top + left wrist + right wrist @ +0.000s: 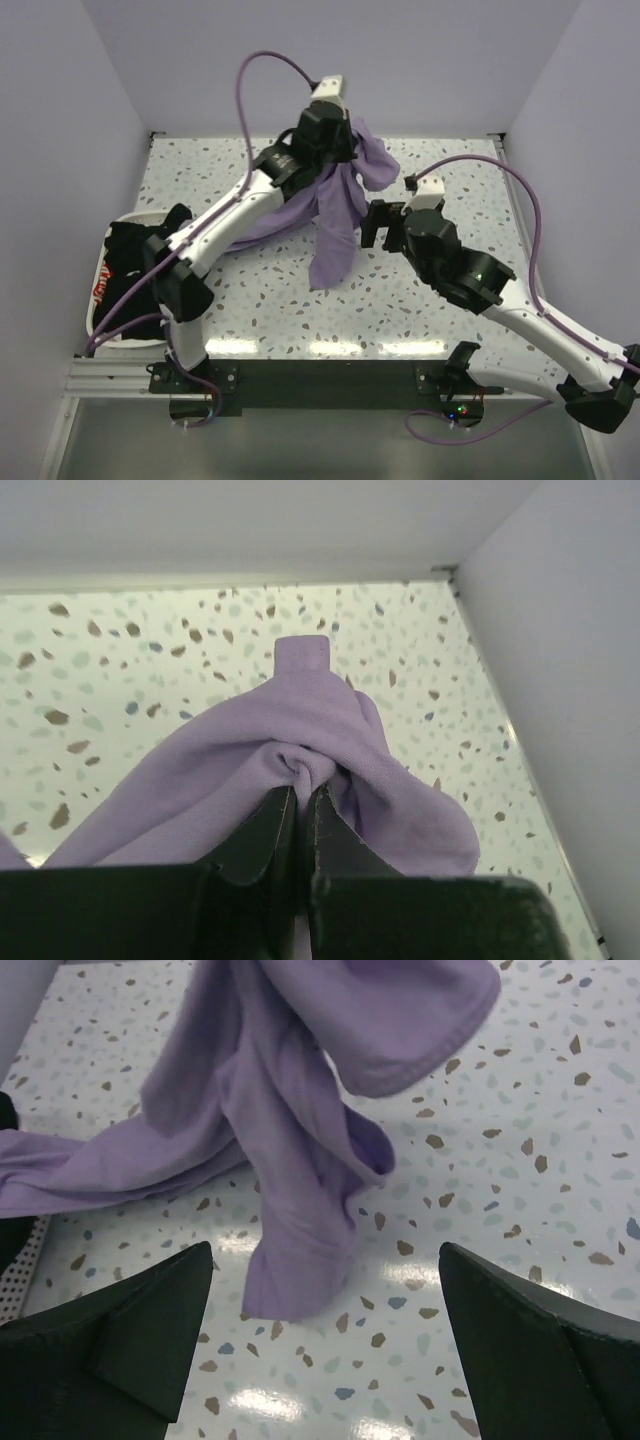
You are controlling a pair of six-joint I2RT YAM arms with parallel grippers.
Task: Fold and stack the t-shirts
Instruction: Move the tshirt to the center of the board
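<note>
We place everything by the lavender t-shirt (335, 215). Beneath it spreads the speckled table (440, 320), the largest thing in view, with pale walls (450, 60) behind and to either side of the shirt.

The shirt is lifted over the far middle of the table. A gathered fold at its top is held high, and the rest hangs down in a twisted column. Its lowest end hangs free above the table surface. One broad part trails away to the left of the column and stretches toward the white tray.

Well to the left of the shirt, at the table's edge, sits the white tray (90, 320). In it lie the black t-shirts (130, 250) in a loose heap, and one shows a red-and-white print (103, 282). The left arm (235, 215) crosses in front of part of this heap on its way up to the top of the lavender shirt.

At that top, the left end effector (303, 798) is clamped on the gathered fold. In its wrist view the two dark fingers (262, 832) meet, with purple cloth bunched over their tips.

Just to the right of the hanging column, the right end effector (367, 226) faces the cloth with its jaws spread wide. It holds nothing and stands apart from the shirt. Its wrist view shows the column between the two parted fingers (130, 1330), farther off over the table.
</note>
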